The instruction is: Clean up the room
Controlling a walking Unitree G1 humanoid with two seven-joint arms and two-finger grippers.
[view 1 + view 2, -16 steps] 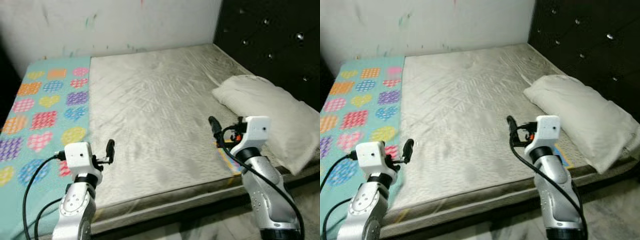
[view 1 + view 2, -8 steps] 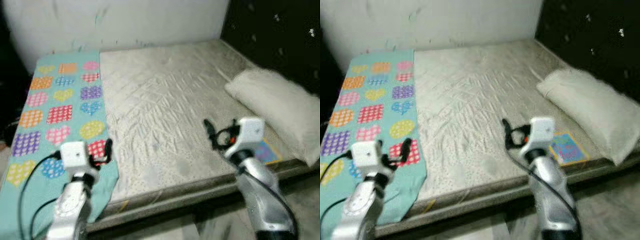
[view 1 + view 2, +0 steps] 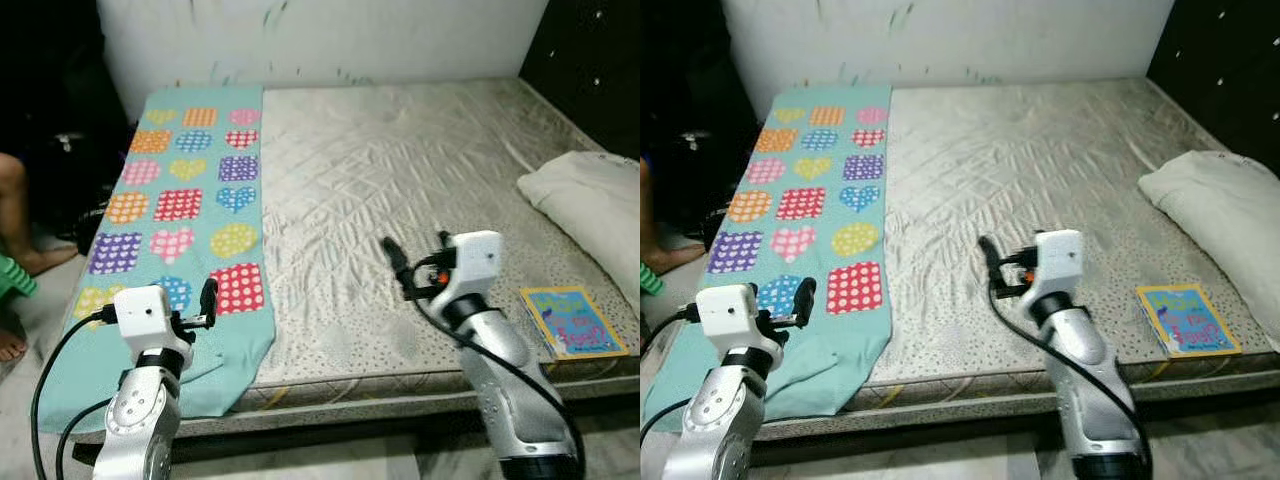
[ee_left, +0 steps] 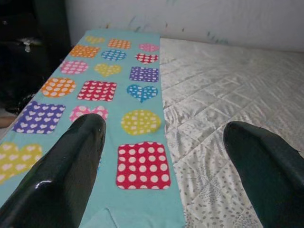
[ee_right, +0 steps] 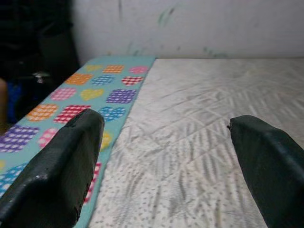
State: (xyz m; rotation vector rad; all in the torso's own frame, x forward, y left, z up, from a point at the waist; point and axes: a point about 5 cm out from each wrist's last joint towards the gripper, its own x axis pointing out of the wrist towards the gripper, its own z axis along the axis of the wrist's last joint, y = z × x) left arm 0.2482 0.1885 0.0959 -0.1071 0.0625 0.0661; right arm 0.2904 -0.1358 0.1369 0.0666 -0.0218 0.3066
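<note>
Both grippers raised over near bed edge, fingers spread, empty: left gripper (image 3: 208, 300) above teal patterned blanket (image 3: 190, 190), right gripper (image 3: 398, 268) above bare mattress (image 3: 400, 170). Likely approach posture, nothing selected yet. Colourful book (image 3: 572, 321) noted flat near right corner, beside pillow (image 3: 590, 200). Farther off, a person's leg (image 3: 15, 215) beside bed.

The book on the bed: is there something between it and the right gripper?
Nothing visible. Bare mattress lies between the open right gripper and the book, which lies near the bed's front edge, beside the pillow.
</note>
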